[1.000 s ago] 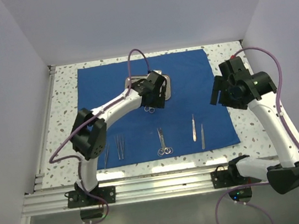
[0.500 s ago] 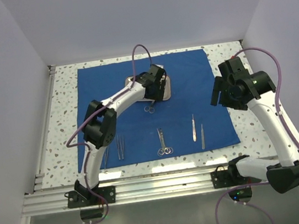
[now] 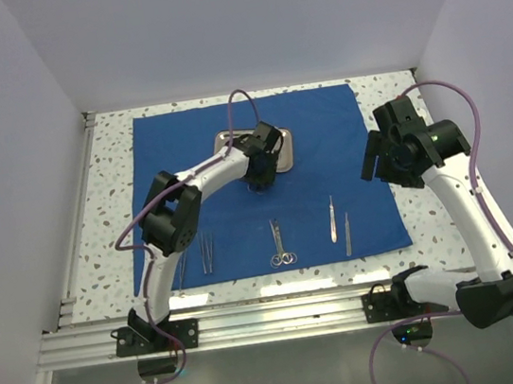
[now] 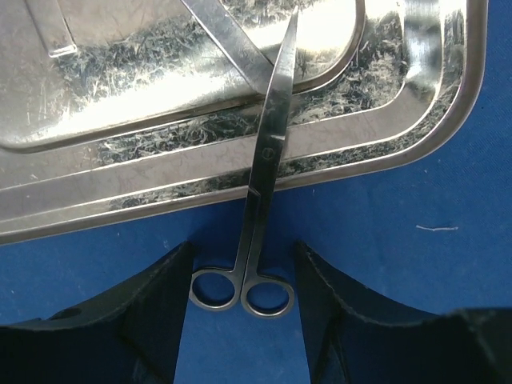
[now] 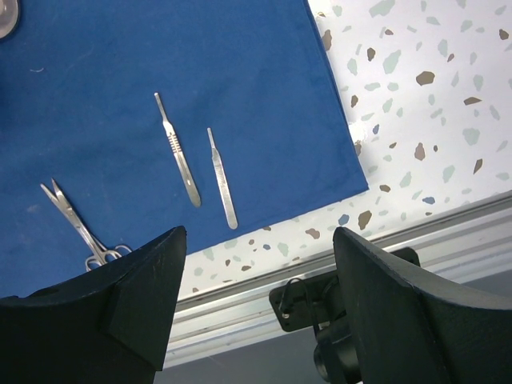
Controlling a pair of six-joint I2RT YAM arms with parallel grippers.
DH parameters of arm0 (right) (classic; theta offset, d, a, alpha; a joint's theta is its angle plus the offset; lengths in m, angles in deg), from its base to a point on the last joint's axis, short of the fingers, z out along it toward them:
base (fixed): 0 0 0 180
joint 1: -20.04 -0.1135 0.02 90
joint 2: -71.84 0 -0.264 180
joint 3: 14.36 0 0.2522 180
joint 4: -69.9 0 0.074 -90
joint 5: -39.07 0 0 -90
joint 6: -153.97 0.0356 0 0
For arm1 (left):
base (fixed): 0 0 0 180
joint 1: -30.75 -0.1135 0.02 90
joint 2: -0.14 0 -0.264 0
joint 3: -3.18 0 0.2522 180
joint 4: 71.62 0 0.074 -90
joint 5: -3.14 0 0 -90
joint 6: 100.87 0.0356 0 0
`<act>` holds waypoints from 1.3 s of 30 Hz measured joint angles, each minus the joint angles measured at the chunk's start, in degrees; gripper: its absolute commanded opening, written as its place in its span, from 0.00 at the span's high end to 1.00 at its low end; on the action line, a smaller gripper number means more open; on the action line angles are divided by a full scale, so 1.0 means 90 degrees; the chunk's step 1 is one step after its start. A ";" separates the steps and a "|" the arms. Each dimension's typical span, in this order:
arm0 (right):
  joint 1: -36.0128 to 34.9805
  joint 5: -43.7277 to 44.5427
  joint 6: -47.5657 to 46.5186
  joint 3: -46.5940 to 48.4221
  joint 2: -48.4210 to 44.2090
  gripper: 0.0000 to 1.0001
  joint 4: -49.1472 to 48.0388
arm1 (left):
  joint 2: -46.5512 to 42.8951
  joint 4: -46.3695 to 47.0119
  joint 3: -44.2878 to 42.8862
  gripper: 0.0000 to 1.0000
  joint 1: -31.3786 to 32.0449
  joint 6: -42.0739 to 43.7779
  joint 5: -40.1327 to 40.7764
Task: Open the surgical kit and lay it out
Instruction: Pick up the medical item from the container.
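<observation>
The royal-blue cloth wrap [image 3: 325, 135] lies spread flat with the steel tray [image 3: 223, 139] on its far middle. Thin ring-handled scissors [image 4: 268, 160] rest with the blades over the tray rim [image 4: 448, 120] and the rings on the cloth. My left gripper [image 4: 242, 258] is low over the cloth, open, one finger close on each side of the two rings. Another flat silver instrument [image 4: 228, 36] lies in the tray. My right gripper [image 5: 256, 264] hangs open and empty above the cloth's right edge.
Along the cloth's near edge lie tweezers [image 3: 207, 251], ring-handled forceps [image 3: 279, 243] and two scalpel handles [image 5: 178, 150] [image 5: 222, 178]. Speckled tabletop [image 5: 416, 96] surrounds the cloth. An aluminium rail [image 3: 284, 317] runs along the near edge, with white walls on three sides.
My left gripper dropped toward the cloth at the tray's near rim and its jaws narrowed around the scissor rings. The right arm barely moved.
</observation>
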 measured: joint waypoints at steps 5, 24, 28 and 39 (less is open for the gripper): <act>0.0002 -0.0002 -0.0002 0.0000 0.0000 0.22 0.0000 | -0.0073 0.0051 0.0141 0.44 0.0015 -0.0080 -0.0017; 0.0010 -0.0041 -0.0005 -0.0005 -0.0036 0.22 -0.0007 | 0.0187 0.0090 -0.0245 1.00 0.0015 -0.0148 -0.0306; 0.0015 -0.0095 -0.0007 -0.0044 -0.0049 0.22 -0.0066 | -0.0075 -0.0019 0.0095 1.00 0.0053 -0.0316 -0.0304; 0.0015 -0.0413 -0.0012 -0.0321 -0.0313 0.22 -0.0189 | -0.1421 -0.1001 0.0634 1.00 0.0950 -0.1593 -0.0112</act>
